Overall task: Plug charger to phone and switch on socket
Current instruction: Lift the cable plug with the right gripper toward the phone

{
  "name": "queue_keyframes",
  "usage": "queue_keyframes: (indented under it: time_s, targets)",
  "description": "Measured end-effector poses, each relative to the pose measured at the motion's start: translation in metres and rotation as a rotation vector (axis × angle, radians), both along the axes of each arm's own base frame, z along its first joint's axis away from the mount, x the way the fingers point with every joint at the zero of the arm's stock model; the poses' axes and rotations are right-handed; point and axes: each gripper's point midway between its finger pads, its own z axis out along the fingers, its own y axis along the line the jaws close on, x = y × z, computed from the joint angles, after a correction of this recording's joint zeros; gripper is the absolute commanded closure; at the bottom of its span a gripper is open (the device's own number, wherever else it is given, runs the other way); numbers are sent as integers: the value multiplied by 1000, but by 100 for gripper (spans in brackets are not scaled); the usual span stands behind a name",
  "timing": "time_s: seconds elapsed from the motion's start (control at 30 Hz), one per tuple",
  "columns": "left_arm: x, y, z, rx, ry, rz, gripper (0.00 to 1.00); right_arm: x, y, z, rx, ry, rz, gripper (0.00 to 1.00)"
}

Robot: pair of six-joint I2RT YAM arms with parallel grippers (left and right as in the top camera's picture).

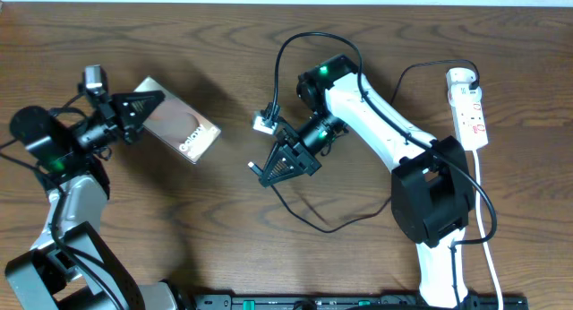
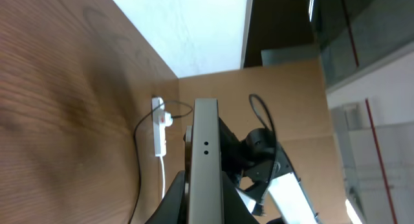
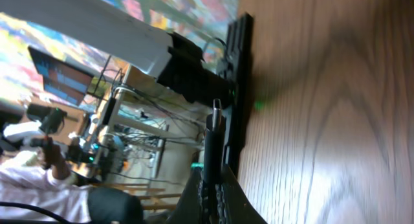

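My left gripper (image 1: 143, 106) is shut on the phone (image 1: 183, 131), a flat smartphone with white "Galaxy" lettering, held tilted above the table at the left. In the left wrist view the phone's grey edge (image 2: 206, 153) stands between my fingers (image 2: 206, 204). My right gripper (image 1: 273, 167) is shut on the charger's black plug end (image 3: 213, 130), whose tip sticks out past my fingers (image 3: 212, 191). The thin black charger cable (image 1: 304, 216) loops over the table. The white socket (image 1: 470, 108) lies at the far right and also shows in the left wrist view (image 2: 158, 130).
A small white camera sits on the right gripper near the table's middle. The socket's white cord (image 1: 488, 229) runs toward the front edge. A black rail (image 1: 358, 301) lines the front edge. The right arm's base (image 1: 434, 202) stands at front right.
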Motion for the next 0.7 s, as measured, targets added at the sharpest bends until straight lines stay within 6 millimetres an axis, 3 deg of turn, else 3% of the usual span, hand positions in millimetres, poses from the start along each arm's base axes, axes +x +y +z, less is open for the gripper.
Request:
queue_keyframes:
  time_s: [0.5,0.7]
  targets:
    - [0,-9,0,18,-27,-24,93,-9,15,11,124,-42,30,99]
    - [-1,-27,3,31,-57,-75,93,-10,19,12,141,-42,30,99]
